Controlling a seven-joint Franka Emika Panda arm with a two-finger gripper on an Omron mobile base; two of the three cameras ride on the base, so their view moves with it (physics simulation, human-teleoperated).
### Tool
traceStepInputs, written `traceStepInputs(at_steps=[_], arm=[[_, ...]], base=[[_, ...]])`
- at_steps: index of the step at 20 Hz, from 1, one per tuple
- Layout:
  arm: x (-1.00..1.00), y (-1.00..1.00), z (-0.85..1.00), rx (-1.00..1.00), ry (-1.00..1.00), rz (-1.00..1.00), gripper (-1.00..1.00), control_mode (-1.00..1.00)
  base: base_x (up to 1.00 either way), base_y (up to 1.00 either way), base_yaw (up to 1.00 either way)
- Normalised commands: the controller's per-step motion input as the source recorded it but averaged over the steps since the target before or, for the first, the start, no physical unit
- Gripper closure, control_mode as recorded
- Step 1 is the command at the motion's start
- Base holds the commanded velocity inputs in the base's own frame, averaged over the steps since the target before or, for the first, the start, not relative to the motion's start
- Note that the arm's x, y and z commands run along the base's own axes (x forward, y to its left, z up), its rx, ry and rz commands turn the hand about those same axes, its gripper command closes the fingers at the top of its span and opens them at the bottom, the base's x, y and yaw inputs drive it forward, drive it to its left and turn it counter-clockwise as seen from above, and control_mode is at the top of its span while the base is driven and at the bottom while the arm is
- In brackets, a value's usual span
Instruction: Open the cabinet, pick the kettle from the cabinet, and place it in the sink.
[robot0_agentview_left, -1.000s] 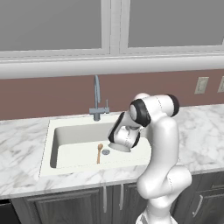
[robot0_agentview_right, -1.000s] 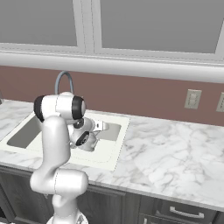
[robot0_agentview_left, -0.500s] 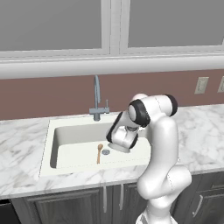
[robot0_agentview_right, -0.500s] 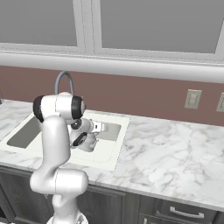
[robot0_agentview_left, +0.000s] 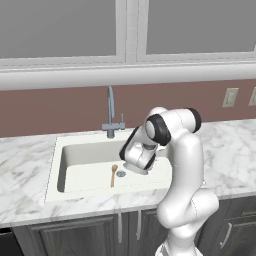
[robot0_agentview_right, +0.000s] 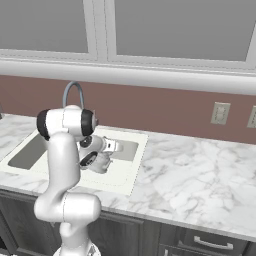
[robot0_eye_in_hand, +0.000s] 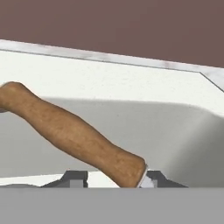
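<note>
The white Franka arm with dark joints (robot0_agentview_left: 175, 150) is rising from its base, bending at the dark-banded elbow and folding forward and down. Its wrist is angling low and to the robot's left, carrying the hand downward. The two-finger gripper (robot0_eye_in_hand: 114, 177) is pointing roughly level, its two small dark fingertips (robot0_eye_in_hand: 75, 177) standing somewhat apart; whether they are pressing on anything cannot be told.
</note>
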Motion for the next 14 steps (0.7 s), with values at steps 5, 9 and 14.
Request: traceStepInputs(at_steps=[5, 9, 14], arm=[[-0.19, 0.16, -0.17, 0.0, 0.0, -0.06, -1.0, -1.0], [-0.05, 0.22, -0.14, 0.0, 0.0, -0.11, -1.0, -1.0], [0.0, 0.17, -0.06, 0.0, 0.0, -0.12, -1.0, -1.0]], base=[[0.0, 0.0, 0.0], [0.0, 0.0, 0.0], [0.0, 0.0, 0.0]])
